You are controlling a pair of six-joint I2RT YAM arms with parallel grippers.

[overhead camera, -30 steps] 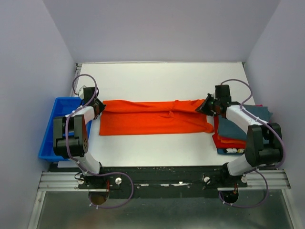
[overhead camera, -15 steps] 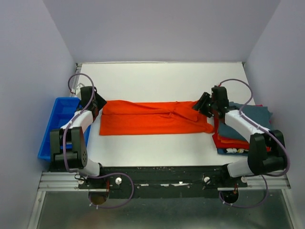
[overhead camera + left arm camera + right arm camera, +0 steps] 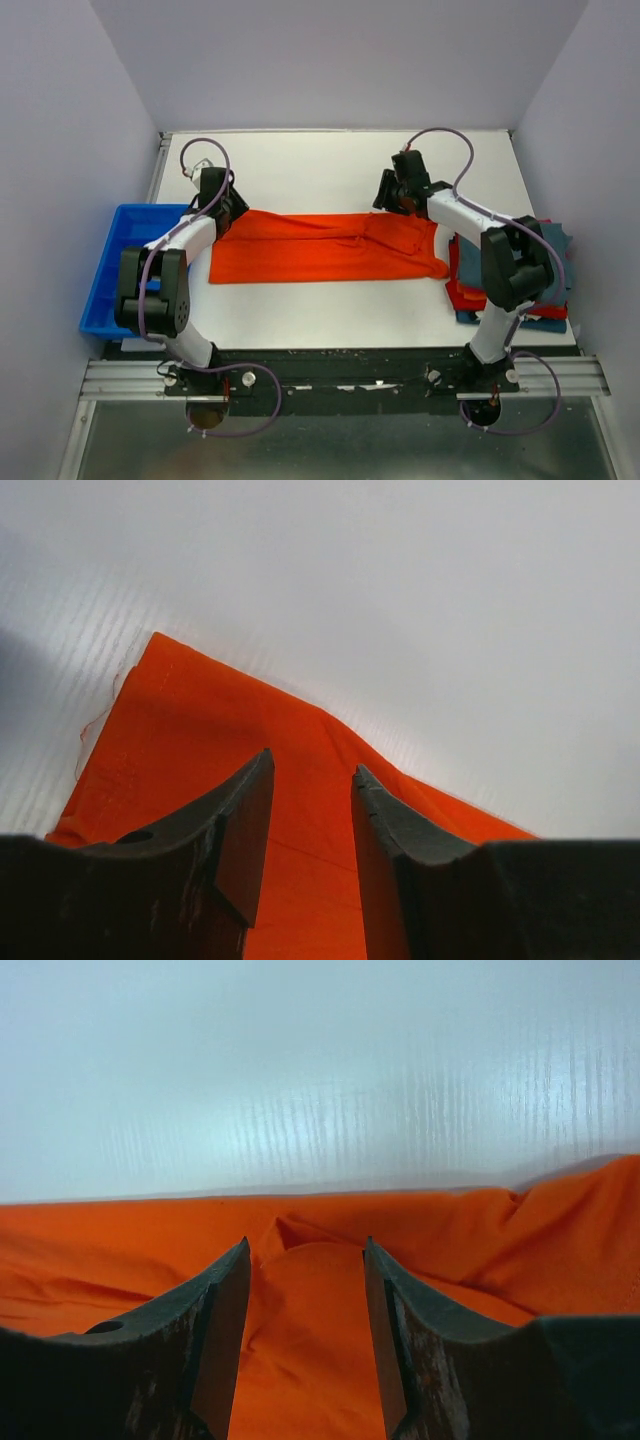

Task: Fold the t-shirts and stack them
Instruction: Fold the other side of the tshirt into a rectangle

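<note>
left fingers [image 3: 245, 830] and right fingers [image 3: 222, 1340] both parted, empty, above the orange-red t-shirt [image 3: 300, 255]

The right gripper [image 3: 306, 1250] is over the orange shirt [image 3: 110, 1250], its 2 dark fingers [image 3: 222, 1310] apart with nothing clamped between them. In the gap the cloth rises in a small rounded fold with a pointed crease at its upper left. The shirt's far edge runs across the white table [image 3: 320, 1080] and bunches higher at the right.
</note>
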